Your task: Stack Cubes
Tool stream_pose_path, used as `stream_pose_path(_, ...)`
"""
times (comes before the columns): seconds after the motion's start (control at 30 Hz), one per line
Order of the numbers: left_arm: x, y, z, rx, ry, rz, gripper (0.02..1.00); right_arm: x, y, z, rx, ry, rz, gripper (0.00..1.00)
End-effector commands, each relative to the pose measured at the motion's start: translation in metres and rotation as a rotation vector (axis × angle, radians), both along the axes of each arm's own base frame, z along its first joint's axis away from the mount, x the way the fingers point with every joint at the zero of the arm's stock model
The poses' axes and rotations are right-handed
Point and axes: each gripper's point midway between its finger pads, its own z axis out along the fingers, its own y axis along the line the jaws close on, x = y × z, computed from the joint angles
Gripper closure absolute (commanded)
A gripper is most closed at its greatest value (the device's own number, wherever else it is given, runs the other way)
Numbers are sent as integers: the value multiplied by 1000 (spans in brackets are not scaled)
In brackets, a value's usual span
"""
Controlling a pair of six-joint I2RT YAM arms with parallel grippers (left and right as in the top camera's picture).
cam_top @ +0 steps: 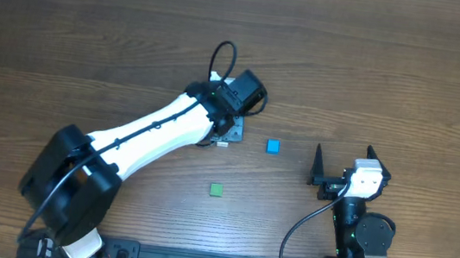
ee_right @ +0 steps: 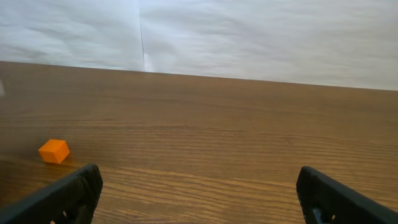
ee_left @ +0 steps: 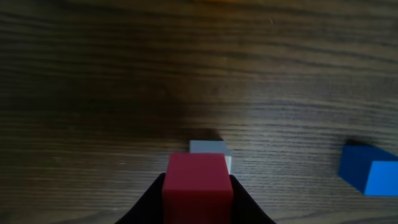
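My left gripper (ee_left: 198,202) is shut on a red cube (ee_left: 198,183). Just beyond and below the red cube sits a white-grey cube (ee_left: 210,148) on the wooden table; I cannot tell whether the two touch. In the top view the left gripper (cam_top: 231,134) is near the table's middle, covering both cubes. A blue cube (cam_top: 273,146) (ee_left: 368,169) lies a short way to its right. A green cube (cam_top: 216,190) lies nearer the arm bases. My right gripper (cam_top: 343,164) (ee_right: 199,208) stands open and holds nothing, right of the blue cube. An orange cube (ee_right: 54,151) rests farther out on the table.
The wooden table (cam_top: 410,71) stretches bare to the far side and to both ends. A white wall (ee_right: 261,37) stands behind the table's far edge. The left arm's white link (cam_top: 151,133) crosses diagonally from the lower left.
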Motion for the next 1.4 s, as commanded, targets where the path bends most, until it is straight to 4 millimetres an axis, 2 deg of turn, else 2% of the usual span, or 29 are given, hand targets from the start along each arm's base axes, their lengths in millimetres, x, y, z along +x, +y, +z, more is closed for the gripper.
stream_pose_path(0.03,-6,-10,-6,-29,33,7,978,0,0,-2,-5,3,3,9)
stream_pose_path(0.67,-15,-12,-22,-19,95,3,978,0,0,-2,-5,3,3,7)
stream_pose_path(1.4,-12,-5,-23,14,79,10,980,0,0,-2,-5,3,3,9)
